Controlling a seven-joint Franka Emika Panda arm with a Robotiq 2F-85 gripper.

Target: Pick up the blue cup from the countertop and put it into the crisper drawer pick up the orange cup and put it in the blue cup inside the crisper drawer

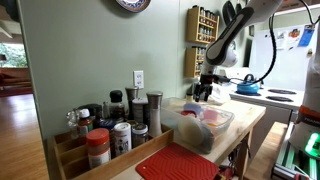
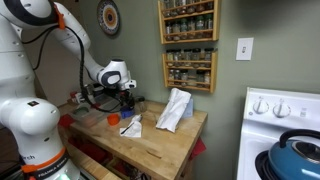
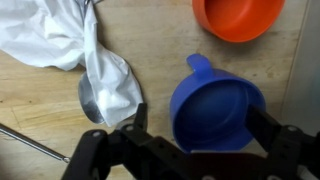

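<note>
Bracketing the blue cup (image 3: 218,105), hand (image 3: 200,122) spread wide.

white cloth (image 3: 60,35) | wall spice rack (image 2: 188,45) | blue kettle (image 2: 297,158) | red mat (image 1: 178,163)

- The blue cup (image 3: 218,108) was a plain dark blue.
- The orange cup (image 3: 238,17) was a solid bright orange.
- The cloth (image 3: 70,45) was white, with no pattern.
- The worktop (image 3: 160,70) was pale wood with a fine grain.
- The pincer (image 3: 198,128) was black.
- The mat (image 1: 178,163) was red and ribbed.
- The crisper drawer (image 1: 200,137) was clear and colourless.
- The kettle (image 2: 297,157) was light blue.
- The arm (image 2: 32,121) was white.
</note>
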